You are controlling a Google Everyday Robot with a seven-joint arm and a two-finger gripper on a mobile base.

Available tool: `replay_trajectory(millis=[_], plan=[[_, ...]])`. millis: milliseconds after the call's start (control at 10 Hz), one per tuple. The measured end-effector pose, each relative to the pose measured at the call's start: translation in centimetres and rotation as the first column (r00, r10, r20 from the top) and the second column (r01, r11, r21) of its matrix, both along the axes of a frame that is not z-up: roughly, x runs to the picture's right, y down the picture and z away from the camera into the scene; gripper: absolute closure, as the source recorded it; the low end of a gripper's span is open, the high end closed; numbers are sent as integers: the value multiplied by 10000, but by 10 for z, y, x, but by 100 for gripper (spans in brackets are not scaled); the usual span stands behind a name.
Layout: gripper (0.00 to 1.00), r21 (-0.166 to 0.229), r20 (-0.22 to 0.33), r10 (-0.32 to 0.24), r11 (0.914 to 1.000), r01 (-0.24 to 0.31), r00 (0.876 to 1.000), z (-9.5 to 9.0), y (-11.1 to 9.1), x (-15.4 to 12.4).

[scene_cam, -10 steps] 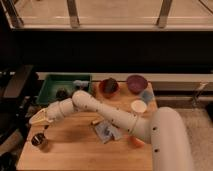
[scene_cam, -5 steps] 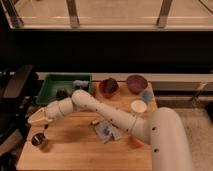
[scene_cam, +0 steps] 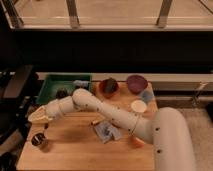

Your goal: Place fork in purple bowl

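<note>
My gripper (scene_cam: pixel 38 116) hangs at the far left of the wooden table (scene_cam: pixel 75 150), its pale tip pointing left over the table's left edge. A thin dark sliver (scene_cam: pixel 46 125) lies just under it; I cannot tell whether this is the fork. The purple bowl (scene_cam: pixel 136 82) stands at the back right of the table, far from the gripper, and looks empty from here. My arm (scene_cam: pixel 100 110) stretches across the table between them.
A reddish-orange bowl (scene_cam: pixel 108 86) sits left of the purple bowl. A green tray (scene_cam: pixel 52 85) is at the back left. A dark cup (scene_cam: pixel 39 141) stands front left. A blue cloth (scene_cam: pixel 107 132), a white cup (scene_cam: pixel 138 106) and an orange carrot (scene_cam: pixel 137 142) lie mid-right.
The arm and gripper stay in nearly the same place at the table's left edge. Nothing on the table has visibly moved.
</note>
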State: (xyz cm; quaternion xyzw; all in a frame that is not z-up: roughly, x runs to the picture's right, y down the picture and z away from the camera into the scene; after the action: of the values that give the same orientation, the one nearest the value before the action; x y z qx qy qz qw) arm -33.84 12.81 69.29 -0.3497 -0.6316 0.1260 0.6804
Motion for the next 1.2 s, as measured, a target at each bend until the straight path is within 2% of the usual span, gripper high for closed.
replay_trajectory(millis=[200,1200], plan=[[34,57,-122,125,9999,-124,9998,-2,0,6],[34,-238,-961,902,9954,-929,9913,12,10,29]])
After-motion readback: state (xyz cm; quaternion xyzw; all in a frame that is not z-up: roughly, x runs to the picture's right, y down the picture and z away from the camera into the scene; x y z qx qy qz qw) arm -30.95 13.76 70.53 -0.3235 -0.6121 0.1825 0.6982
